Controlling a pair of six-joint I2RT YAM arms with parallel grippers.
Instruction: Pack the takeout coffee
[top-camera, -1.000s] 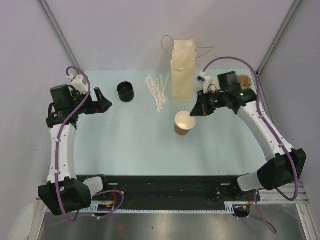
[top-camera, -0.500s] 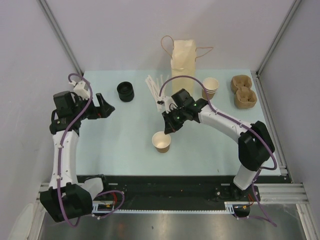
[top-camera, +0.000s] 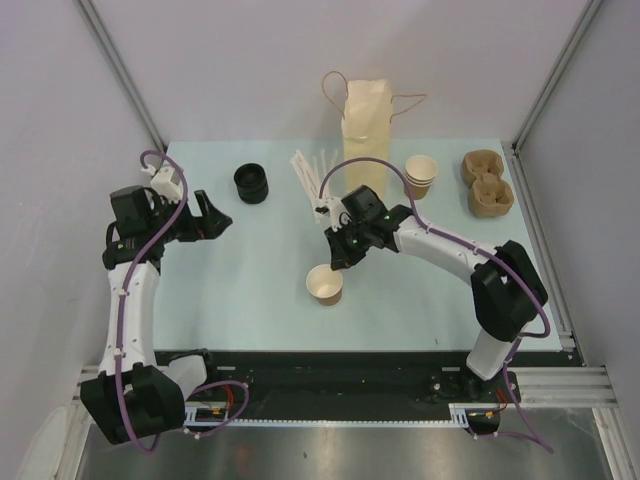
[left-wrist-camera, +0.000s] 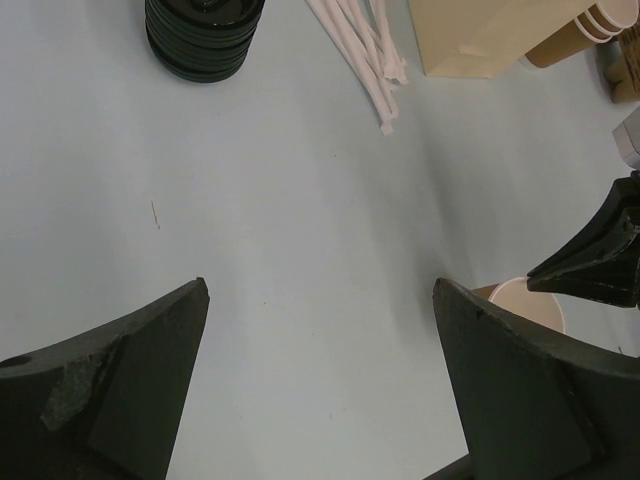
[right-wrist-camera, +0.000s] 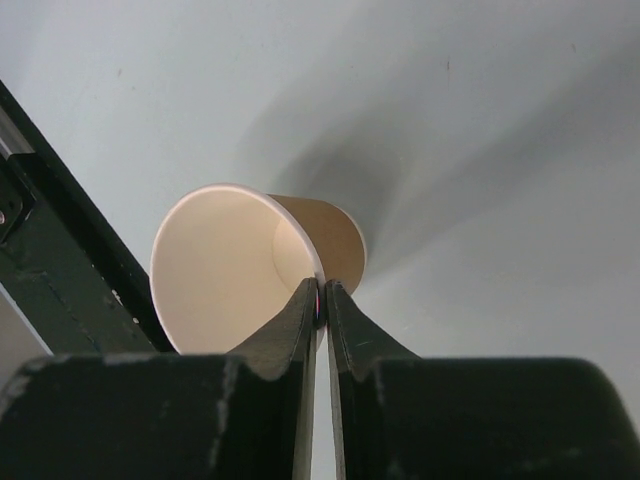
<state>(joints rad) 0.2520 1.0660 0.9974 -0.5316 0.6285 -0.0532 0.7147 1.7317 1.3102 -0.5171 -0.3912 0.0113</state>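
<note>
No takeout coffee shows in any view. A lidless tan paper cup stands low over the middle of the table. My right gripper is shut on its far rim. In the right wrist view one finger is inside the paper cup and one outside, and the right gripper pinches the wall. My left gripper hovers open at the left with nothing in it. The left wrist view shows the left gripper over bare table, with the paper cup at its right.
A stack of black lids sits at the back left, with white straws beside it. A tall paper bag stands at the back centre. Stacked cups and a pulp cup carrier are to its right.
My right arm has carried the paper cup leftward over the table's middle and lowered it. The left arm has shifted slightly.
</note>
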